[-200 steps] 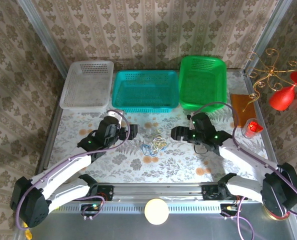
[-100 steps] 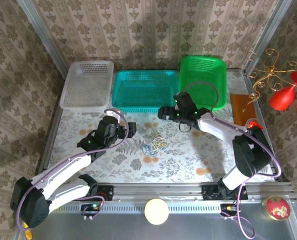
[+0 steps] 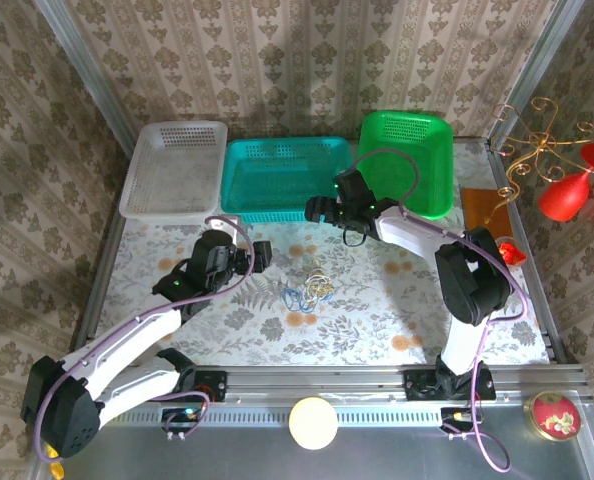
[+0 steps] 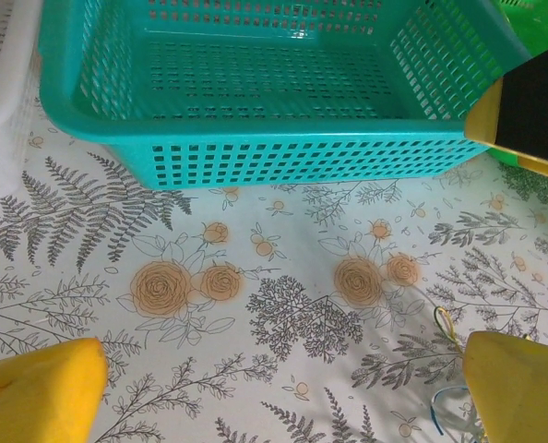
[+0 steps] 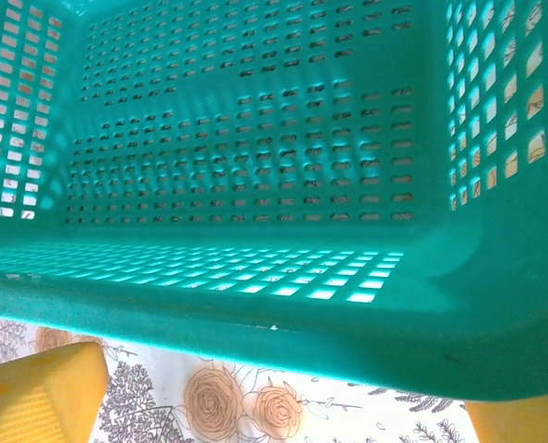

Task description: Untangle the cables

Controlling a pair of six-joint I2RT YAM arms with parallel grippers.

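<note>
The cables (image 3: 311,287) lie in a small tangle of blue, whitish and yellowish loops on the floral table, between the two arms. Their edge shows as a yellow loop (image 4: 444,322) and a blue strand (image 4: 437,413) in the left wrist view. My left gripper (image 3: 261,257) hovers just left of the tangle, open, with nothing between its yellow fingers (image 4: 36,389). My right gripper (image 3: 316,210) is open at the front wall of the teal basket (image 3: 289,215), beyond the cables. Its fingers (image 5: 40,389) are both on the near side of the basket's rim (image 5: 283,318).
A white basket (image 3: 137,185) stands at the back left and a green basket (image 3: 369,160) at the back right. A brown board (image 3: 483,212) and a red cup (image 3: 505,254) sit at the right edge. A gold and red ornament (image 3: 562,170) hangs beyond.
My right arm has swung away from the right side of the cables, back and left to the teal basket's front. The left arm has barely moved.
</note>
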